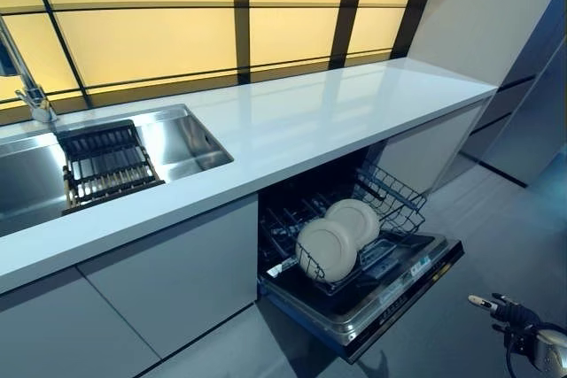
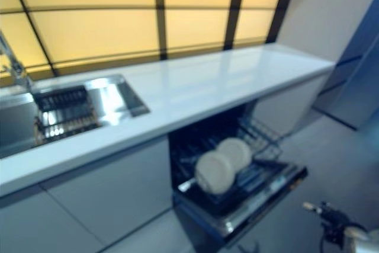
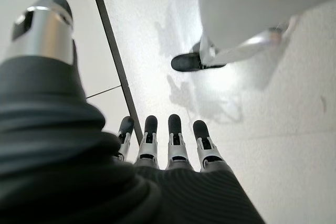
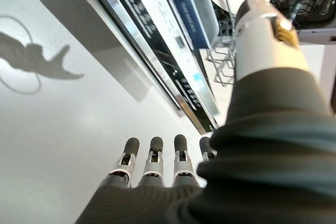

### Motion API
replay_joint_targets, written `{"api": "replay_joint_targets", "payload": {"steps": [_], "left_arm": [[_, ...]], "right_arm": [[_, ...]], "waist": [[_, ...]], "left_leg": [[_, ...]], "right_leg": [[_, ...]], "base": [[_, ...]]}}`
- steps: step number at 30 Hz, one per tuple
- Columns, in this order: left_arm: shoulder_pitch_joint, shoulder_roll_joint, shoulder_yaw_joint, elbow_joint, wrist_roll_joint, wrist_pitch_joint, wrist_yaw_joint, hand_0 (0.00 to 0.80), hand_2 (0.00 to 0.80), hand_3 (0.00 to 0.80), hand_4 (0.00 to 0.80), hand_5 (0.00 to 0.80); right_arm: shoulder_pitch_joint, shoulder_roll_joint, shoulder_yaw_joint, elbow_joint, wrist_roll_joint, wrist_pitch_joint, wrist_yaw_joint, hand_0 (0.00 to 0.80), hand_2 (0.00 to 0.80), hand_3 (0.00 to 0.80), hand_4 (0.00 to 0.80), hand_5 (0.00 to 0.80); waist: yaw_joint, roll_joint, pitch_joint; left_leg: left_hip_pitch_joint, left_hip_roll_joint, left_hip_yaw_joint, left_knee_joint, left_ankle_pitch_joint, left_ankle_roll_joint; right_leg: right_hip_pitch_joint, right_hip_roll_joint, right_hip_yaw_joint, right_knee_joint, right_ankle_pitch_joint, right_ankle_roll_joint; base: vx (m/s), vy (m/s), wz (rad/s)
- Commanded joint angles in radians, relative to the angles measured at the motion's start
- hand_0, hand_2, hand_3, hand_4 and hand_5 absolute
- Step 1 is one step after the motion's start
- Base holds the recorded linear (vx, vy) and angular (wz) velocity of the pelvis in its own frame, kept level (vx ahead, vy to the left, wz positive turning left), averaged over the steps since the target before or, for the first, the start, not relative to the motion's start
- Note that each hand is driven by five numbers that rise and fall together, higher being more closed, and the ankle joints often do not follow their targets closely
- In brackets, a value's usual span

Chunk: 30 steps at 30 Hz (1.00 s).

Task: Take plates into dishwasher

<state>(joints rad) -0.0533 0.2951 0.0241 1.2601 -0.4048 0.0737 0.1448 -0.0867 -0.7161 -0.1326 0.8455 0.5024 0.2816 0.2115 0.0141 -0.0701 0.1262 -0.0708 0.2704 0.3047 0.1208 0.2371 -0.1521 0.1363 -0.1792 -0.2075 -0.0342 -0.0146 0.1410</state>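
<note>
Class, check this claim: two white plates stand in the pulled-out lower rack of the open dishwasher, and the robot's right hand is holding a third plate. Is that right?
Not quite. The two white plates do stand in the pulled-out rack of the open dishwasher, but the right hand holds nothing: the right wrist view shows its fingers straight over bare floor, with no third plate.

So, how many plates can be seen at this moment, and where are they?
2. A front plate and a rear plate stand on edge, one behind the other, in the pulled-out dishwasher rack. More may be hidden deeper inside.
</note>
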Motion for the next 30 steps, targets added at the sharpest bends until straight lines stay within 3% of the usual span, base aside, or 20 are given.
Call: {"api": "replay_joint_targets", "payload": {"steps": [1, 2, 3, 8, 9, 11, 13, 14, 15, 20, 25, 30], "left_arm": [[-0.043, 0.015, 0.021, -0.005, -0.027, -0.021, -0.010, 0.000, 0.000, 0.000, 0.000, 0.000], [-0.042, 0.015, 0.023, -0.001, -0.021, -0.022, -0.010, 0.000, 0.000, 0.000, 0.000, 0.000], [-0.046, 0.013, 0.012, 0.013, -0.022, -0.032, -0.009, 0.000, 0.000, 0.000, 0.000, 0.000], [-0.056, 0.018, -0.013, 0.040, -0.022, -0.065, -0.007, 0.000, 0.000, 0.000, 0.000, 0.000], [-0.059, 0.023, -0.022, 0.046, -0.031, -0.072, -0.006, 0.000, 0.000, 0.000, 0.000, 0.000], [-0.060, 0.040, -0.020, 0.036, -0.064, -0.080, -0.004, 0.000, 0.000, 0.000, 0.000, 0.000], [-0.059, 0.052, -0.010, 0.033, -0.089, -0.078, -0.011, 0.000, 0.000, 0.000, 0.000, 0.000], [-0.058, 0.055, -0.008, 0.033, -0.095, -0.077, -0.013, 0.000, 0.000, 0.000, 0.000, 0.000], [-0.059, 0.065, -0.001, 0.044, -0.110, -0.083, -0.028, 0.000, 0.000, 0.000, 0.000, 0.000], [-0.050, 0.050, 0.032, 0.051, -0.139, -0.088, -0.046, 0.000, 0.000, 0.000, 0.000, 0.000], [-0.029, 0.023, 0.034, 0.035, -0.127, -0.104, -0.065, 0.000, 0.000, 0.000, 0.000, 0.000], [-0.015, 0.006, 0.011, 0.000, -0.135, -0.105, -0.084, 0.000, 0.000, 0.000, 0.000, 0.000]], "right_arm": [[-0.088, 0.014, 0.011, 0.001, 0.048, -0.031, 0.042, 0.000, 0.000, 0.000, 0.000, 0.000], [-0.088, 0.025, 0.011, 0.003, 0.051, -0.022, 0.040, 0.000, 0.000, 0.000, 0.000, 0.000], [-0.073, 0.064, 0.013, 0.013, 0.073, -0.020, 0.026, 0.000, 0.000, 0.000, 0.000, 0.000], [-0.052, 0.120, 0.007, 0.090, 0.122, -0.022, 0.042, 0.000, 0.000, 0.000, 0.000, 0.000], [-0.044, 0.130, 0.004, 0.108, 0.136, -0.030, 0.040, 0.000, 0.000, 0.000, 0.000, 0.000], [-0.037, 0.178, -0.004, 0.180, 0.166, -0.067, 0.060, 0.000, 0.000, 0.000, 0.000, 0.000], [-0.027, 0.216, -0.011, 0.215, 0.204, -0.088, 0.085, 0.000, 0.000, 0.000, 0.000, 0.000], [-0.026, 0.223, -0.011, 0.220, 0.206, -0.090, 0.089, 0.000, 0.000, 0.000, 0.000, 0.000], [-0.022, 0.242, -0.010, 0.232, 0.210, -0.098, 0.099, 0.000, 0.000, 0.000, 0.000, 0.000], [-0.012, 0.264, -0.006, 0.250, 0.233, -0.070, 0.109, 0.000, 0.000, 0.000, 0.000, 0.000], [0.013, 0.285, -0.017, 0.260, 0.266, -0.064, 0.147, 0.000, 0.000, 0.000, 0.000, 0.000], [0.027, 0.318, -0.016, 0.297, 0.287, -0.091, 0.190, 0.000, 0.000, 0.000, 0.000, 0.000]], "waist": [[0.003, -0.051, 0.006], [0.001, -0.039, 0.001], [-0.006, -0.015, -0.013], [-0.002, -0.002, -0.022], [-0.005, -0.001, -0.022], [0.003, -0.001, -0.019], [0.000, 0.001, -0.015], [-0.002, 0.001, -0.013], [-0.003, 0.012, -0.010], [0.016, 0.000, -0.006], [0.024, 0.003, -0.004], [0.032, 0.028, 0.010]], "left_leg": [[0.008, -0.191, -0.084, 0.169, -0.298, 0.111], [0.064, -0.209, -0.099, 0.083, -0.300, 0.114], [0.114, -0.222, -0.128, -0.065, -0.261, 0.111], [0.145, -0.246, -0.174, -0.164, -0.232, 0.121], [0.140, -0.246, -0.189, -0.160, -0.234, 0.128], [0.131, -0.232, -0.190, -0.154, -0.233, 0.142], [0.140, -0.219, -0.211, -0.161, -0.236, 0.142], [0.142, -0.215, -0.216, -0.162, -0.238, 0.142], [0.138, -0.189, -0.227, -0.154, -0.232, 0.138], [0.101, -0.131, -0.228, -0.118, -0.212, 0.096], [0.108, -0.114, -0.237, -0.152, -0.187, 0.076], [0.095, -0.112, -0.255, -0.174, -0.161, 0.064]], "right_leg": [[-0.020, 0.057, -0.029, 0.069, -0.007, -0.081], [-0.024, 0.065, -0.025, 0.079, -0.012, -0.072], [-0.050, 0.078, -0.021, 0.076, 0.009, -0.061], [-0.080, 0.091, -0.013, 0.092, 0.020, -0.049], [-0.091, 0.083, 0.009, 0.110, 0.022, -0.045], [-0.125, -0.008, 0.035, 0.176, 0.099, -0.002], [-0.147, -0.051, 0.080, 0.167, 0.158, 0.017], [-0.153, -0.057, 0.090, 0.167, 0.169, 0.020], [-0.143, -0.038, 0.109, 0.150, 0.113, 0.016], [-0.092, -0.009, 0.069, 0.084, 0.047, 0.011], [-0.059, 0.002, 0.039, 0.054, 0.033, -0.001], [-0.056, 0.004, 0.016, 0.054, 0.023, -0.012]], "base": [[0.028, 0.146, -0.11], [0.032, 0.213, -0.19], [0.016, 0.141, 0.10], [-0.004, -0.008, 0.14], [-0.057, -0.137, -0.04], [-0.075, -0.264, -0.03], [-0.001, -0.282, 0.11], [0.005, -0.267, 0.09], [-0.006, -0.246, 0.14], [-0.016, -0.183, 0.22], [-0.022, -0.101, 0.13], [-0.050, -0.054, 0.14]]}}
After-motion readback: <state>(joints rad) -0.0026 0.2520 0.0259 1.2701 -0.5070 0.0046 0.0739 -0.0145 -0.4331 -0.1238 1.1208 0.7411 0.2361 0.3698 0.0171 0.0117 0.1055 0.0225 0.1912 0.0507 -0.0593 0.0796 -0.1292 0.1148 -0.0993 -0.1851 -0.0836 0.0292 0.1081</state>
